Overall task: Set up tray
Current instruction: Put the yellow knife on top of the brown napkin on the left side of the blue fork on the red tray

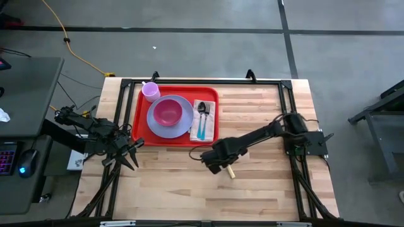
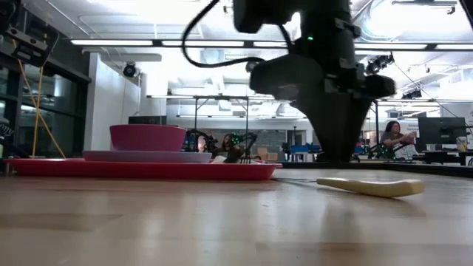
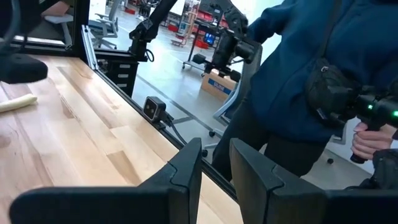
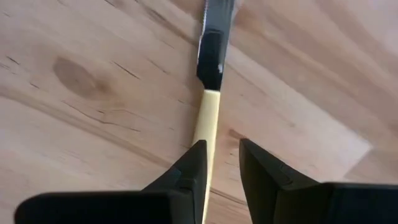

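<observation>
The right gripper (image 4: 219, 163) is lowered onto the bare wood just in front of the tray's near right corner, its two dark fingers (image 4: 186, 168) narrowly parted and straddling the pale yellow handle of a table knife with a dark blade (image 4: 210, 93); the right wrist view shows the handle running between the fingertips, but contact on both sides cannot be confirmed. In the low view the knife lies flat on the table surface. The left gripper (image 1: 130, 153) waits near the table's left edge, beside the tray's near left corner, with its fingers (image 3: 186, 168) standing a small gap apart and nothing between them. The large flat red plastic rectangular tray (image 1: 142, 126) with rounded corners and a low rim lies at the table's far edge, left of centre. It carries a small lavender cup (image 1: 150, 91) at its far left corner, a round lavender plate (image 1: 158, 129) with a pink bowl (image 1: 167, 112) on it at the centre, and a white napkin (image 1: 195, 129) with a spoon and a teal-handled fork (image 1: 202, 123) along its right side. The light wooden table (image 1: 265, 183) is bare across its near half and its right portion up to the black frame rails. A person in a dark blue jacket (image 3: 298, 74) stands just beyond the table edge.
</observation>
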Controlling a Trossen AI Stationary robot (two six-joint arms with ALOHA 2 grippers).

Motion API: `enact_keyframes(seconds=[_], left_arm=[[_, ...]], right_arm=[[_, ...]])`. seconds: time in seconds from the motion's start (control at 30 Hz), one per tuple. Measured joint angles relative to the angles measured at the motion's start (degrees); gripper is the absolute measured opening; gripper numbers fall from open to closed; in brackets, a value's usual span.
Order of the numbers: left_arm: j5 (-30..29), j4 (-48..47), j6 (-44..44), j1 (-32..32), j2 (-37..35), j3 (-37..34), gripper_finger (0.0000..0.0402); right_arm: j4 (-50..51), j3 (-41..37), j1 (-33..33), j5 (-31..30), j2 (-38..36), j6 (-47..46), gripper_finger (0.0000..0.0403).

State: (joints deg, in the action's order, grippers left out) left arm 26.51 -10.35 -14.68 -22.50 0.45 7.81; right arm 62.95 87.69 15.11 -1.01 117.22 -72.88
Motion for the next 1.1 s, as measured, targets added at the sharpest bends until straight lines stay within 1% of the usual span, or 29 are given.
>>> enact_keyframes(seconds=[0.13, 0.27, 0.47, 0.6, 0.73, 0.87, 0.97, 1.1], left_arm=[[0.0, 0.0, -0.7, 0.0, 0.0, 0.0, 0.0115], [0.0, 0.3, -1.4, 0.0, 0.0, 0.0, 0.0115], [-0.4, 0.4, -2.6, 0.0, 0.0, 0.0, 0.0115], [-0.6, 0.4, -2.8, 0.0, 0.0, 0.0, 0.0115], [-0.7, 0.4, -3.6, 0.0, 0.0, 0.0, 0.0115], [-0.7, 0.4, -3.6, 0.0, 0.0, 0.0, 0.0115], [-0.7, 0.4, -3.6, 0.0, 0.0, 0.0, 0.0115], [-0.8, 0.4, -3.6, 0.0, 0.0, 0.0, 0.0115]], right_arm=[[-5.6, -7.6, -0.1, 0.6, -5.1, -2.6, 0.0072], [-10.9, -12.2, -0.7, 0.6, -9.1, -4.6, 0.0071], [-19.0, -14.5, -0.9, 1.9, -10.2, -2.0, 0.0071], [-22.9, -14.5, -0.9, 0.3, -10.1, 1.3, 0.0071], [-21.8, -14.5, -1.8, 1.2, -10.1, 1.6, 0.0071], [-18.1, -14.5, -3.2, 1.3, -10.1, -0.2, 0.0071], [-17.8, -14.5, -3.7, 3.0, -10.1, 0.0, 0.0071], [-18.0, -14.5, -3.8, 3.5, -10.1, 2.7, 0.0071]])
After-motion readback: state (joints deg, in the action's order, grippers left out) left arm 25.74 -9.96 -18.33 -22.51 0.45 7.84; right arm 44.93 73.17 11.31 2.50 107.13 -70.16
